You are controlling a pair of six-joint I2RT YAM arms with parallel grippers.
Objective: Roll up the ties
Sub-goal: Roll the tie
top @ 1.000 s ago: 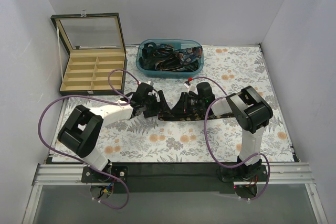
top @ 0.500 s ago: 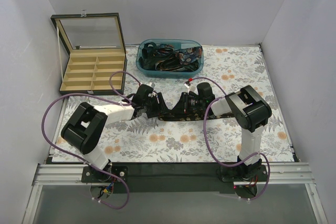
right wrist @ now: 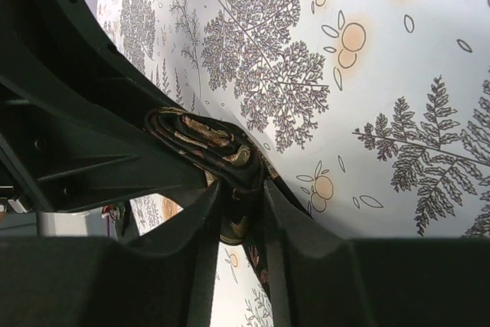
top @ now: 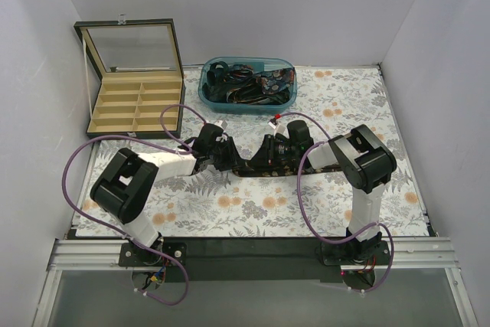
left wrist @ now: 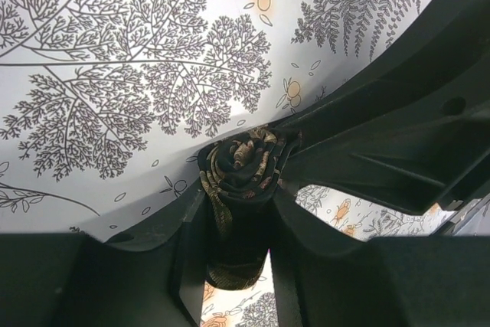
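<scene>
Tie [top: 259,168] laid across bench [top: 367,112] centre, run from 9 to 3 o'clock between both arms. Left end effector [top: 222,155] clamped on coiled tie end; right end effector [top: 276,151] opening on same coil. For tidy roll: coil to be wound tight, edges aligned, free length held taut, not dragged. Tie's middle hidden under arms; pointed end not made out. Spare ties [top: 245,82] in blue tub [top: 246,107] at 12 o'clock tangled, count unclear.
</scene>
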